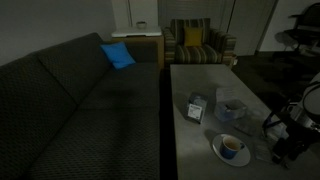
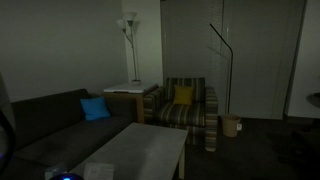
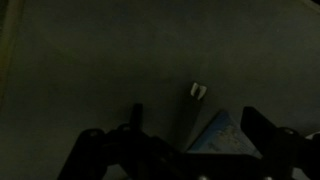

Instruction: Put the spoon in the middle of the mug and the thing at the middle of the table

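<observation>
The small dark block with a pale panel [image 1: 197, 108] stands upright on the pale grey table [image 1: 190, 150]. A clear plastic box [image 1: 232, 109] stands just beside it. My gripper [image 1: 290, 138] hovers at the table's edge beyond the box. In the wrist view its jaws [image 3: 193, 128] are spread wide. Between them lies a thin dark handle with a small pale tip [image 3: 199, 91], which seems to be the spoon. A pale bluish wedge [image 3: 221, 135] that I cannot identify is next to it. The jaws do not touch either one.
A round white plate with a dark cup [image 1: 232, 148] sits near the table's front. A dark textured sofa [image 1: 80, 100] with a blue cushion [image 1: 117, 55] runs along the table. A striped armchair [image 2: 185, 105], a floor lamp [image 2: 129, 30] and the table's end [image 2: 140, 150] show in an exterior view.
</observation>
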Controlling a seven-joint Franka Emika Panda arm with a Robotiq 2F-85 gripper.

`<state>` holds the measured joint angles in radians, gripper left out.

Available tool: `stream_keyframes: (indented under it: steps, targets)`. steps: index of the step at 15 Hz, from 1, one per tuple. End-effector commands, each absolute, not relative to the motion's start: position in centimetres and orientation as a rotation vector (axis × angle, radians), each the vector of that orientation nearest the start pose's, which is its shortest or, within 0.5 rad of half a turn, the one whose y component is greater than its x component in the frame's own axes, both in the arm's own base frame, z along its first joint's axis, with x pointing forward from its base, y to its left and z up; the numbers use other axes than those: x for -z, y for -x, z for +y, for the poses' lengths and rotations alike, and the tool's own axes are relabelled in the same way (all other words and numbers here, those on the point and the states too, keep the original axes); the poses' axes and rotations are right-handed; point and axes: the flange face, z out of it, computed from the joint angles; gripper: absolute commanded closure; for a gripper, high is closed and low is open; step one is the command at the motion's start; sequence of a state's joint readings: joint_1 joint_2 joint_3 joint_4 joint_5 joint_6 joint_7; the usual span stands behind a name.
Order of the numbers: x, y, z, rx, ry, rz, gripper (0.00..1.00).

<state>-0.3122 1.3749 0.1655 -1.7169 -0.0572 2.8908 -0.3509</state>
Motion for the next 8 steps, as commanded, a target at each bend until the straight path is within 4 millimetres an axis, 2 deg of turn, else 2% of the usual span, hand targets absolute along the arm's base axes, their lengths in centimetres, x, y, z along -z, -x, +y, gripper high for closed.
stream_keyframes:
  steps: [1, 8]
  targets:
    - [18.99, -49.52, -5.43, -0.144, 2.854, -0.259, 0.00]
    - [18.94, -49.52, -5.57, -0.170, 2.871, -0.209, 0.00]
